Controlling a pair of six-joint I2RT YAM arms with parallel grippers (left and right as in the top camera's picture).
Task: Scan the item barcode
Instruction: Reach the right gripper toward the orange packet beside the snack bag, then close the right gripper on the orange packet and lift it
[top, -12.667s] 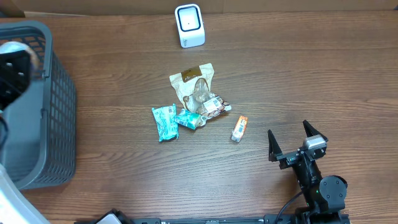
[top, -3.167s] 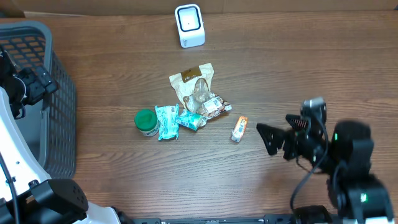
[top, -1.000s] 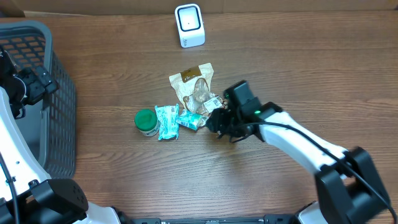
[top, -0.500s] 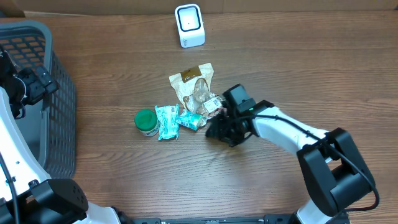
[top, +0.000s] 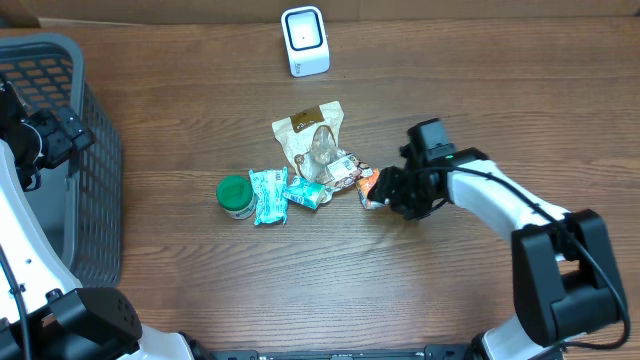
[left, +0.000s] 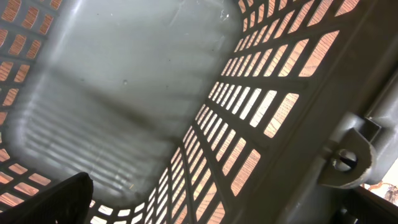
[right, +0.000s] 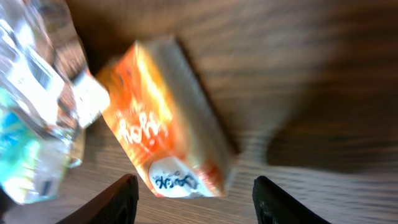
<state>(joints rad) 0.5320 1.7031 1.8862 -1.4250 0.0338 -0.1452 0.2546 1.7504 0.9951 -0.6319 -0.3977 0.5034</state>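
At the far left, the left fingers (left: 50, 199) hang spread wide over the inside of the grey plastic basket (top: 70, 200), holding nothing. To its right on the wooden worktop (top: 200, 290) stands a green-lidded jar (top: 234, 194), just beside some teal packets (top: 268, 194). A clear-and-brown snack bag (top: 315, 140) lies behind them, and the white scanner (top: 305, 40) stands well apart at the far edge. The orange carton (right: 168, 143) lies slantwise on the worktop at the pile's right side. It sits between the right fingers (right: 118, 199), which stand partly apart, leaving a gap on each side of it.
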